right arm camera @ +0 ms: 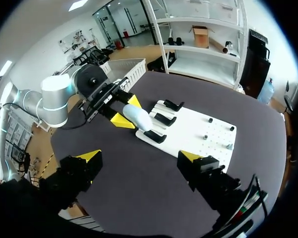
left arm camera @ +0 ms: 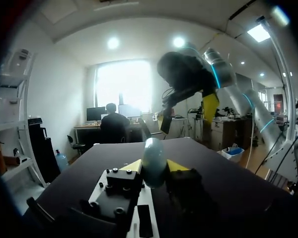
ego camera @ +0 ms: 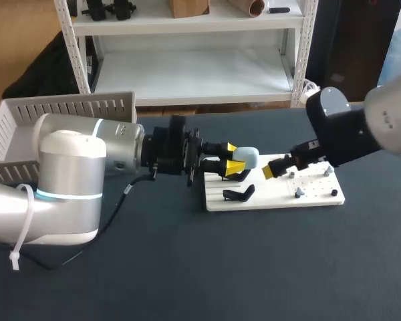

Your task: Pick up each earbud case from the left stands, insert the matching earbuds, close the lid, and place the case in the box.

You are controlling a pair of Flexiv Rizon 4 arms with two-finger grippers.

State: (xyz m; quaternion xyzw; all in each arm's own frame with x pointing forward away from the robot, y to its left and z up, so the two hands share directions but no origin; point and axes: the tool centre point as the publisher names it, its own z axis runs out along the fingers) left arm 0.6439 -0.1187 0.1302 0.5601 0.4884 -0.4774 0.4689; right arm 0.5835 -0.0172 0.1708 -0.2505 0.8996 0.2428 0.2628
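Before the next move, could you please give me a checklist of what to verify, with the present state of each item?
1. Left gripper grips the earbud case from two sides: ok.
2. Case lifted clear of the black stand below it: ok.
3. Case lid open to take the earbuds: cannot tell; no raised lid shows in any view.
4. Right gripper open with nothing between its fingers: ok.
5. Right gripper apart from the case: ok; it hangs over the pegged end of the white board.
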